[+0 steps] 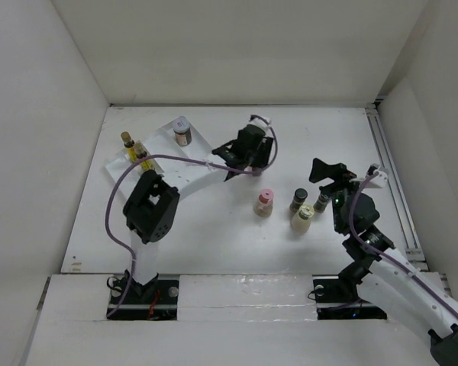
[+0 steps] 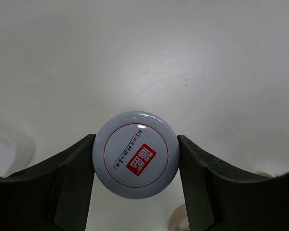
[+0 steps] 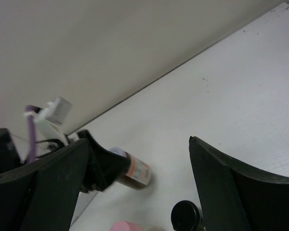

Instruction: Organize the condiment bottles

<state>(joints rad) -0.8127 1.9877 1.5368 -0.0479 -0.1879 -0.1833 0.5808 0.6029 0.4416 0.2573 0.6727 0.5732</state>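
My left gripper (image 1: 235, 162) is shut on a brown jar; its silvery lid (image 2: 135, 155) with a red mark sits between the fingers (image 2: 62, 185). The right wrist view shows this jar (image 3: 137, 173) held tilted, low over the table. My right gripper (image 1: 328, 171) is open and empty (image 3: 138, 142), above and behind a group of bottles: pink-capped (image 1: 264, 202), dark-capped (image 1: 298, 199), cream-capped (image 1: 303, 219) and a small dark jar (image 1: 321, 202). Two slim yellow-labelled bottles (image 1: 135, 149) and another silvery-lidded brown jar (image 1: 182, 131) stand in the white divided tray (image 1: 164, 171).
White walls close in the table at the back and both sides. A rail (image 1: 389, 175) runs along the right edge. The left arm's elbow (image 1: 149, 206) stands over the tray's near side, trailing a purple cable.
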